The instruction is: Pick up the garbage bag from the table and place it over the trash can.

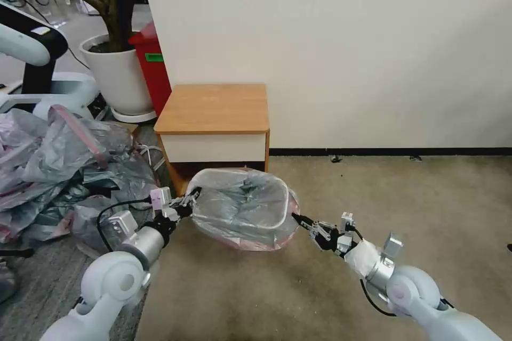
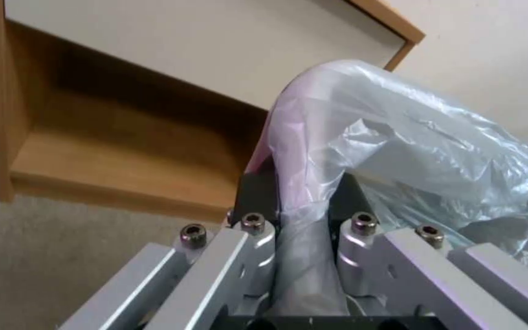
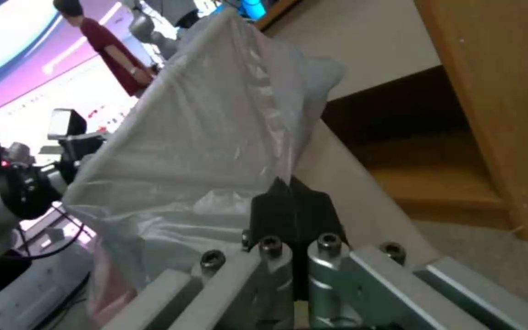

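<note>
The garbage bag (image 1: 240, 208), translucent grey with a pink rim band, is stretched open between my two grippers just in front of the table (image 1: 213, 109). Through the bag shows the cream rim of the trash can (image 1: 284, 208), which stands on the carpet under it. My left gripper (image 1: 193, 195) is shut on the bag's left edge; in the left wrist view its black fingers (image 2: 258, 192) pinch the trash can's rim with the bag over it. My right gripper (image 1: 295, 217) is shut on the right edge, and in the right wrist view the bag (image 3: 215, 137) spreads away from its closed fingers (image 3: 276, 211).
A heap of similar grey-pink bags (image 1: 64, 170) lies on the floor at the left. Behind it stand a white plant pot (image 1: 117, 74), a red bin (image 1: 152, 64) and another robot's arm (image 1: 26, 42). Open carpet (image 1: 400, 197) lies to the right, below the wall.
</note>
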Motion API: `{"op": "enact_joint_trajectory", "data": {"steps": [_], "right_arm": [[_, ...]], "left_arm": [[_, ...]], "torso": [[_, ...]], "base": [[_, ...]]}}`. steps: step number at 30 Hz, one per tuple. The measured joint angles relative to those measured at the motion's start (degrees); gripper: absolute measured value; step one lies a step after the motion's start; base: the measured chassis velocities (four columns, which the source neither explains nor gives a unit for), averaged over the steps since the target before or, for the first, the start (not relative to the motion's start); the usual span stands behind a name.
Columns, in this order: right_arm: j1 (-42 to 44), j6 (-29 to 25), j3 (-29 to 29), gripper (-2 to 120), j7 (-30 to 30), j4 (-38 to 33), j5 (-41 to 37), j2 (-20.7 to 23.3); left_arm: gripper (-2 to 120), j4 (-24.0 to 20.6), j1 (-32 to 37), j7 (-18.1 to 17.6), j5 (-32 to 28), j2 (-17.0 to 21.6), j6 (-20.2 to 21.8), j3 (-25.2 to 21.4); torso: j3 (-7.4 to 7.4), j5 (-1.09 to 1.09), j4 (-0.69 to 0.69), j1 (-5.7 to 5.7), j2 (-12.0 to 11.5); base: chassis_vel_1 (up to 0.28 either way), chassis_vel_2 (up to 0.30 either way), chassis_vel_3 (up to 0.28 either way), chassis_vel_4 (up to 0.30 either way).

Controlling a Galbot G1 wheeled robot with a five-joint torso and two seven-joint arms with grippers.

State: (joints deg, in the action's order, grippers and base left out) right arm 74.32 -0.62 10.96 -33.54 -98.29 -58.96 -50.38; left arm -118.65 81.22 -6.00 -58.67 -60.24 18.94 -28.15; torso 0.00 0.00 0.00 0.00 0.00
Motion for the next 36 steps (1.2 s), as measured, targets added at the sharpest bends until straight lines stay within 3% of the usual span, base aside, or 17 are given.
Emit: {"op": "enact_joint_trajectory", "data": {"steps": [36], "right_arm": [[-0.4, -0.3, 0.2, 0, 5.0, 7.5, 13.3, -2.8]], "left_arm": [[9, -1.5, 3.3, 0.7, -1.3, -2.4, 1.3, 0.6]], "torso": [[0.00, 0.00, 0.00, 0.00, 0.0]], "base": [[0.000, 0.000, 0.000, 0.000]]}}
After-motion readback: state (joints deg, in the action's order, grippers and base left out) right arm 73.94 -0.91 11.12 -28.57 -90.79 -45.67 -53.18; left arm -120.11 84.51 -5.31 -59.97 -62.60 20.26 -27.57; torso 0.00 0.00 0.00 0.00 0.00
